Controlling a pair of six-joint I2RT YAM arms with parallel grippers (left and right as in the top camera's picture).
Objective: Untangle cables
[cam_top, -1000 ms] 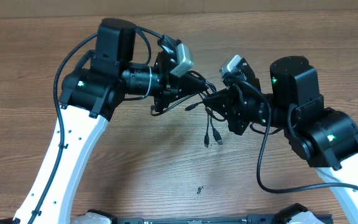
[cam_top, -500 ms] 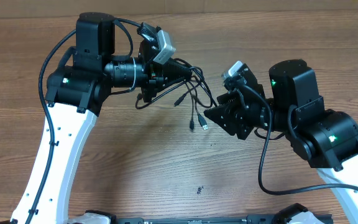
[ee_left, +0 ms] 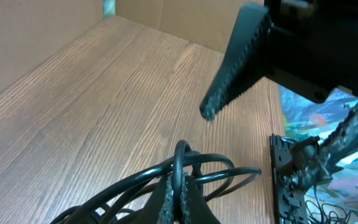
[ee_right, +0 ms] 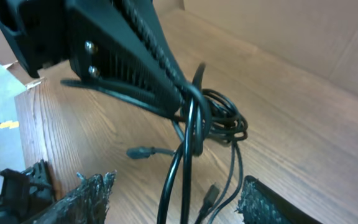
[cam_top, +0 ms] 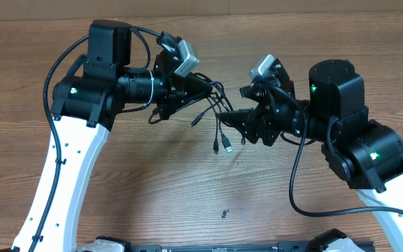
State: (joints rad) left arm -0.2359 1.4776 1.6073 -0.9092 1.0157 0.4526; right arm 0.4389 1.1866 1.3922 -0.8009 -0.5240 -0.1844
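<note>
Right gripper (cam_top: 236, 127) has just let go: jaws now spread, strands loose between them. Left gripper (cam_top: 207, 85) jaws clenched on cables (cam_top: 219, 112) — bundle lifted off counter (cam_top: 152, 189), plugs dangling. Knot looks unresolved; fresh grasp likely needed.

White lower links (cam_top: 68, 175), black joint housings (cam_top: 110, 45) — green lights (cam_top: 90, 93), looping black wires (cam_top: 294, 175), grey wrist cameras (cam_top: 185, 56), ribbed gripper fingers (ee_left: 238, 62).

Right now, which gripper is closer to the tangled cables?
Left. The left gripper is clamped on the cables; the right gripper stands open just beside the hanging strands, apparently not gripping them.
</note>
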